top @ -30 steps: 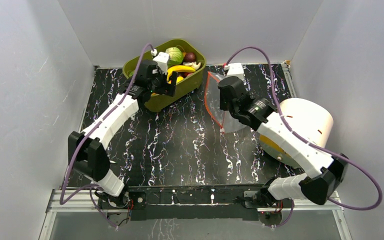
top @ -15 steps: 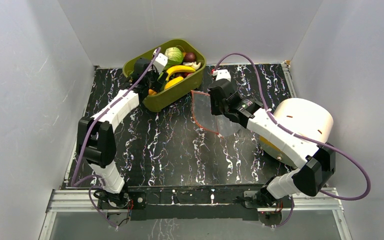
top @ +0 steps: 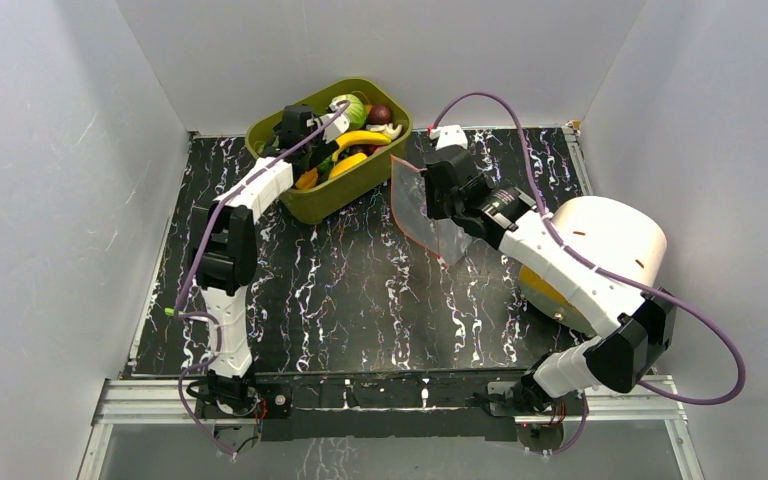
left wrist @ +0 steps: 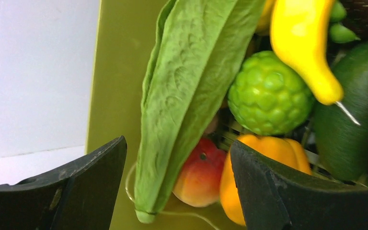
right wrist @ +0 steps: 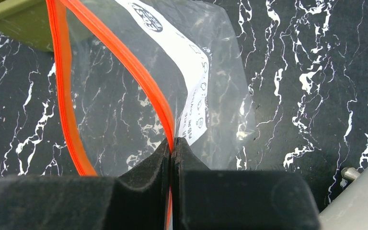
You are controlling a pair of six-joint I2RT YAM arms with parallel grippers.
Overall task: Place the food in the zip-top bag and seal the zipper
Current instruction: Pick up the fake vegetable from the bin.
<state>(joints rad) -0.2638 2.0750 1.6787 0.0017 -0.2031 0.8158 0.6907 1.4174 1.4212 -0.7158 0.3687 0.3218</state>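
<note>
Two fingers [left wrist: 76, 191] of our left gripper [left wrist: 177, 153] stood apart inside the olive tub [top: 345, 195], straddling the long green leaf [left wrist: 191, 86]; we judged they should close mid-leaf, clear of neighbouring food [left wrist: 268, 96]. Just beside the tub, our right gripper [right wrist: 171, 151] pinched the zip-top bag [right wrist: 120, 115] by its zipper [right wrist: 63, 72], mouth gaping, above the black marbled table [top: 360, 290], white walls [top: 50, 150] around.

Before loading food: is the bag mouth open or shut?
Open. On the zip-top bag, the zipper strips part widely above the right gripper.

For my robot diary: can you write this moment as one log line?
left gripper: open around long green leaf in olive tub | right gripper: shut on zipper | zip-top bag: empty
</note>
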